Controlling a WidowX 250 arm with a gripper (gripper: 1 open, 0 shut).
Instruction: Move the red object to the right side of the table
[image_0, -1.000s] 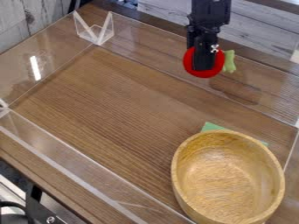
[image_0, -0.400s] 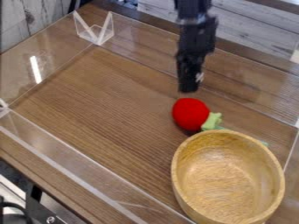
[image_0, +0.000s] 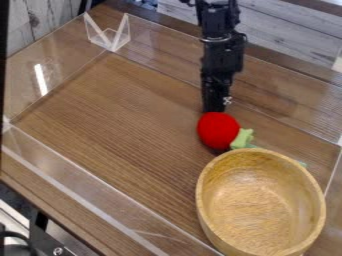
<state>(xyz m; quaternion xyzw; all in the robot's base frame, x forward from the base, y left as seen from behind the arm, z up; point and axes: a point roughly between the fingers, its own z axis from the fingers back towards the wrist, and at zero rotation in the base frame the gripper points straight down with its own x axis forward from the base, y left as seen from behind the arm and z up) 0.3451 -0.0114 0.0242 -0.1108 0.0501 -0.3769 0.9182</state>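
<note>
Red object (image_0: 218, 130) resting free on worktop (image_0: 120, 120), right of centre, just beside wooden bowl (image_0: 261, 207) rim. Gripper (image_0: 214, 103) closed, empty, just behind it. Advised: reopen jaws, centre over ball, descend squarely before closing.

The brown wood-grain tabletop (image_0: 120, 120) is edged by low clear acrylic walls (image_0: 54, 190). A round light wooden bowl (image_0: 261, 205) rests on it; the red object (image_0: 218, 130) lies just behind the bowl's rim, a flat green cloth piece (image_0: 246, 142) between them
</note>
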